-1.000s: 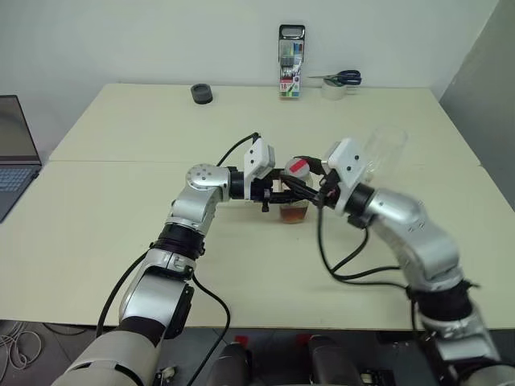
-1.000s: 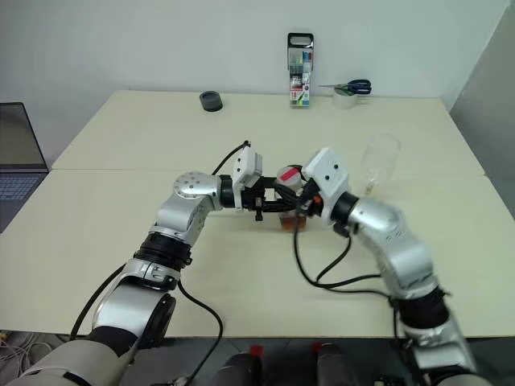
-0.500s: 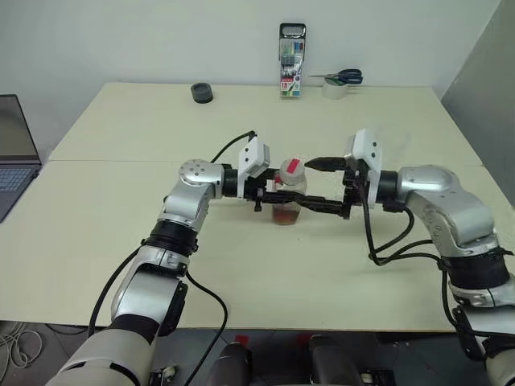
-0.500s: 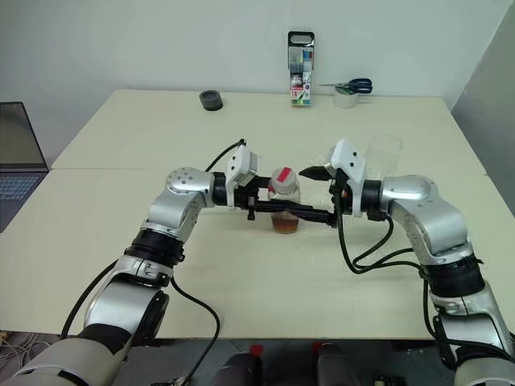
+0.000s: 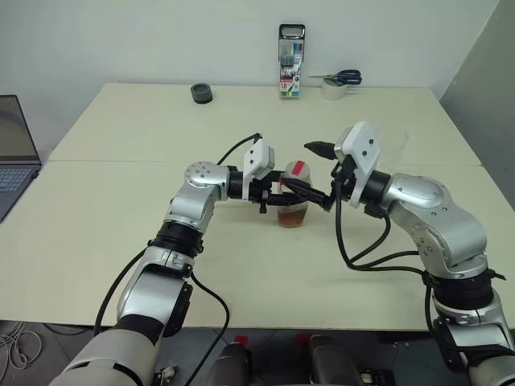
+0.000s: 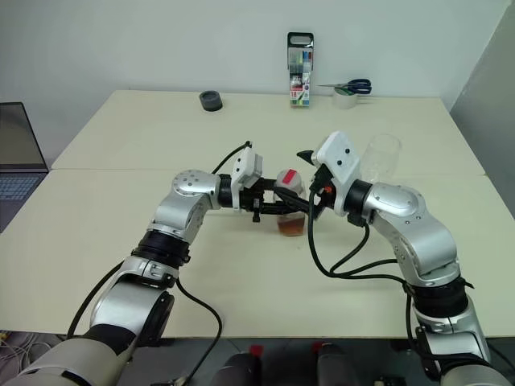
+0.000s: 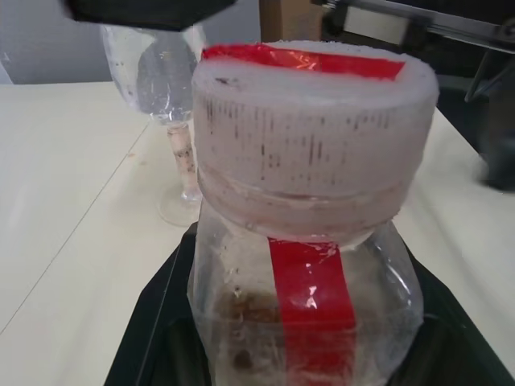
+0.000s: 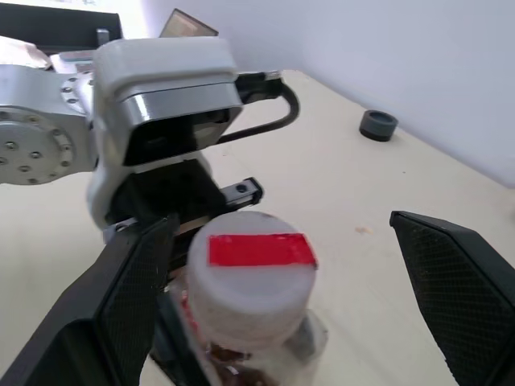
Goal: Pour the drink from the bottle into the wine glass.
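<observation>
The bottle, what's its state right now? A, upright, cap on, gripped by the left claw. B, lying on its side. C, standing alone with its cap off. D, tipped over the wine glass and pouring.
A: the bottle is held upright above the table, its cap on, with the left claw shut around its body and the wine glass apart.

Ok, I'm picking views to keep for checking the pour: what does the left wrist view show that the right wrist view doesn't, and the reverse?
Left wrist view, not the right: the glass beyond the bottle. Right wrist view, not the left: the left wrist's white housing and a black roll. Both: the bottle in the shut left hand, and the table.
</observation>
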